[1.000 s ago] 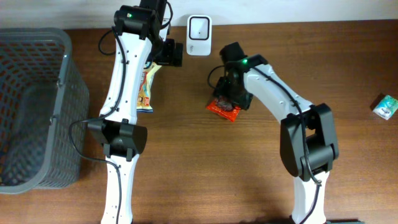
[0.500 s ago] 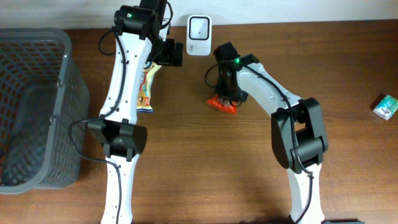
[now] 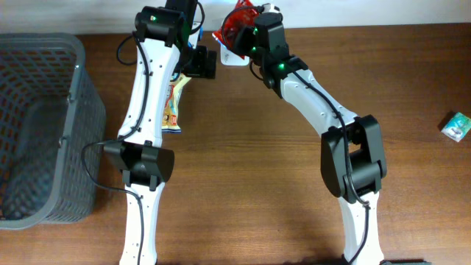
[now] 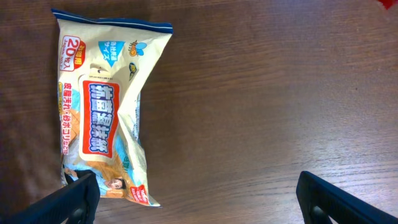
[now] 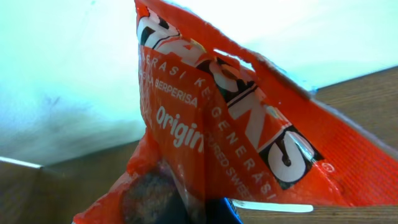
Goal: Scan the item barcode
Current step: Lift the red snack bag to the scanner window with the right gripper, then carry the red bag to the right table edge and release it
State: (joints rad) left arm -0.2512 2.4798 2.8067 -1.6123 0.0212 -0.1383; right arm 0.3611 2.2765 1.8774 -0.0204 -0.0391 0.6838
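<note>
- The right claw (image 3: 254, 35) is clenched on the red snack packet (image 3: 238, 25). It grips the packet by one end, so the packet hangs free of the table (image 3: 243, 184).
- The packet sits directly over the scanner (image 3: 237, 54) and covers its upper left part in the overhead view.
- From the right wrist, the packet's printed red face (image 5: 224, 143) fills the view against a pale surface. No barcode shows, so I cannot tell which side faces the scanner.
- Progress, as I judge it: the pick-up and the carry to the scanner are done. What remains is getting the code read, which may need the packet turned or tilted, and then putting it away.
- The left claw (image 4: 208, 202) is released, its jaws spread wide and holding nothing. It hovers just left of the scanner, above a wet-wipe pack (image 4: 102, 112) lying flat on the table.
- That pack looks like the next item to scan and is untouched.
- The left arm stands close to the scanner's left side, so swinging the packet that way risks a bump.
- Far left of the scanner is a basket (image 3: 77, 88).
- Far right of the scanner, well apart, lies a small green box (image 3: 456, 125).
</note>
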